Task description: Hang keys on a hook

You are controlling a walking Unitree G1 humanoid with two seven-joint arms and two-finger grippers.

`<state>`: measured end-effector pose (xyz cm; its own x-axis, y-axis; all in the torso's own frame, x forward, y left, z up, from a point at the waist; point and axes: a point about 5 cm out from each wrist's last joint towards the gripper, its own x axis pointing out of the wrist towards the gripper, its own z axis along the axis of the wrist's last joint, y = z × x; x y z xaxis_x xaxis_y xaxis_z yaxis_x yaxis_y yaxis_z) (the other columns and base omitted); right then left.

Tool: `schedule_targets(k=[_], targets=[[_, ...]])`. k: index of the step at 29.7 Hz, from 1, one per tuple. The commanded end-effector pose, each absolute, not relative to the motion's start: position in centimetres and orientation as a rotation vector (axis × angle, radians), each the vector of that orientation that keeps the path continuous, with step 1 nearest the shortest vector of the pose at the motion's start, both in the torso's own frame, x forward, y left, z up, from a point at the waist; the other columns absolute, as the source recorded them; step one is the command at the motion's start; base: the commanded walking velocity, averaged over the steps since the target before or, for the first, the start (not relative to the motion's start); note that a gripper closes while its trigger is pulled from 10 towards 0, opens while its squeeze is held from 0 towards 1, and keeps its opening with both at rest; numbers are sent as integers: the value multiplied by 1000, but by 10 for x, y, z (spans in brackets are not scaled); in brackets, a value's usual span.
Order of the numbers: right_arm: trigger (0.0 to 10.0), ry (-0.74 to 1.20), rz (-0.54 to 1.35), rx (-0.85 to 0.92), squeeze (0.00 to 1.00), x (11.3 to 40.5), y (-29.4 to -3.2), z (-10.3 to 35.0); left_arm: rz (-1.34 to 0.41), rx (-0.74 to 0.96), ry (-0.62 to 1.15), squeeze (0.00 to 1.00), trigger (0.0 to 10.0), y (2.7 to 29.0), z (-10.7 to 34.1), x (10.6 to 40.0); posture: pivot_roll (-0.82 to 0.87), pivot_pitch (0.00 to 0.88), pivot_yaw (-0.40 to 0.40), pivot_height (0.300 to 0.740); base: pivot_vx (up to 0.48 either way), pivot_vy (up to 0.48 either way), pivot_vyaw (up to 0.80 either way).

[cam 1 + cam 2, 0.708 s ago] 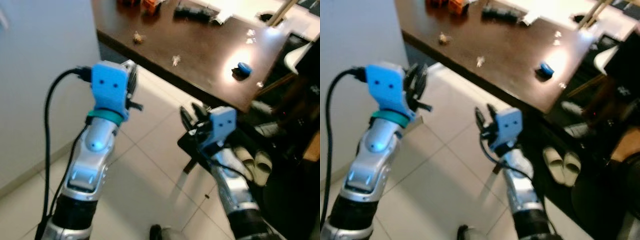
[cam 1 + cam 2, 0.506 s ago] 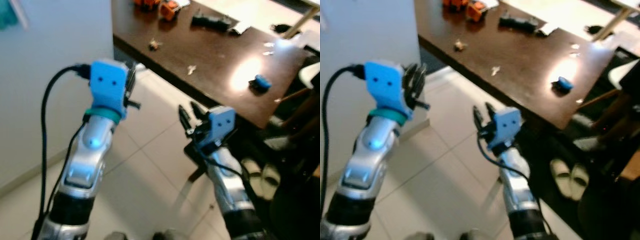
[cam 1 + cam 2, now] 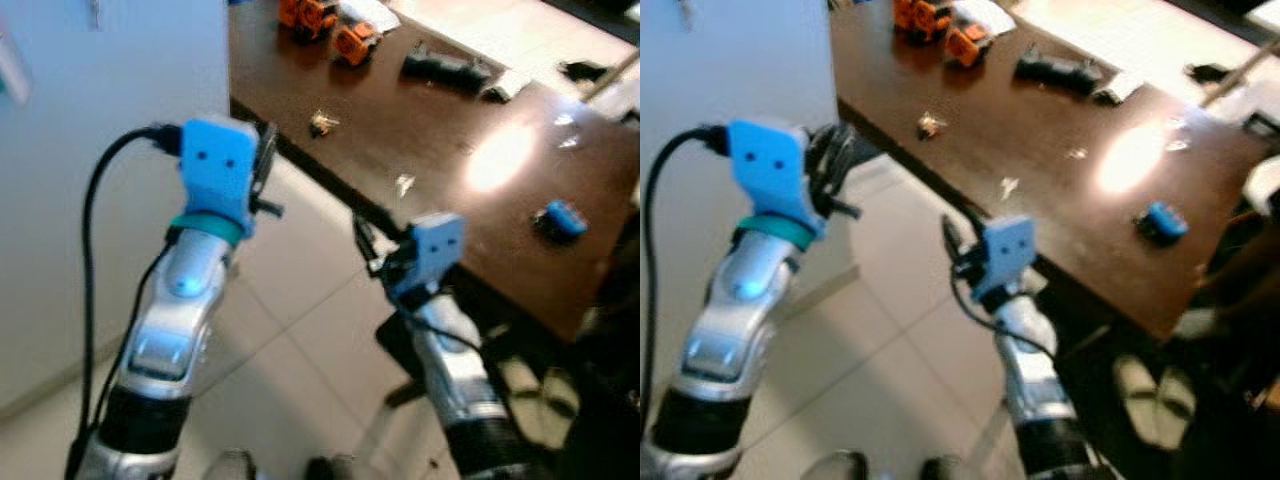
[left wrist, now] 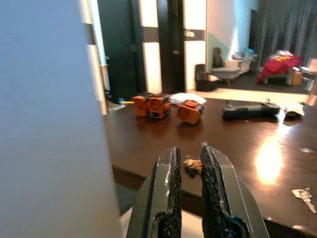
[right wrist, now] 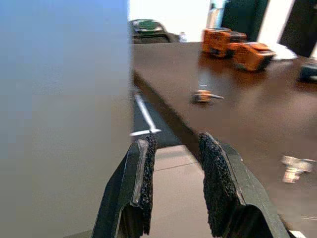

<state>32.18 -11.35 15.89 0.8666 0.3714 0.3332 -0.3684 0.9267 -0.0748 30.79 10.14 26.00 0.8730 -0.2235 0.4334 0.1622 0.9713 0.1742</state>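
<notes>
Both jaws stand parted and hold nothing as we approach the keys.

We see a pale wall (image 3: pixel 100 120) at left and a dark table (image 3: pixel 450 130) across the upper right. Our left gripper (image 4: pixel 187 166) and right gripper (image 5: pixel 176 148) are raised short of it. Keys (image 3: pixel 322 123) lie near the table's edge, upper centre. A small hook is visible. We judge pickup comes next: step closer, then reach.
</notes>
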Motion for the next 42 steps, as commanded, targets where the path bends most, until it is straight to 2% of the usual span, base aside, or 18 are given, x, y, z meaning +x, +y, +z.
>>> schedule_targets(k=[1, 12, 23, 28, 33, 35, 38, 42], targets=[[10000, -313, 352, -19, 0, 320, -125, 150, -251, 127, -457, 0, 10000, 90, 258, 306, -8, 117, -15, 740, 431, 0, -800], [10000, -315, 343, -32, 0, 322, -127, 151, -268, 125, -454, 0, 10000, 86, 258, 306, -13, 109, -13, 740, 430, 0, -778], [10000, -314, 355, -45, 0, 320, -126, 148, -263, 169, -421, 0, 10000, 90, 247, 308, -11, 105, -12, 740, 394, 0, 0], [10000, -303, 365, -55, 0, 319, -126, 145, -164, 226, -368, 0, 10000, 111, 236, 319, -13, 108, -13, 740, 350, 0, 0], [10000, -297, 373, -62, 0, 317, -125, 143, -144, 243, -345, 0, 10000, 120, 231, 322, -13, 108, -13, 740, 187, 0, 0], [10000, -293, 377, -64, 0, 316, -125, 141, -163, 249, -317, 0, 10000, 125, 225, 321, -13, 108, -13, 740, 0, 0, 0], [10000, -258, 397, -92, 0, 311, -127, 131, -302, 346, -191, 0, 10000, 138, 193, 306, -18, 119, -12, 740, 0, 0, 0], [10000, -227, 428, -131, 0, 306, -128, 121, -392, 409, -84, 0, 10000, 143, 176, 295, -11, 126, -10, 740, 0, 0, 0]])
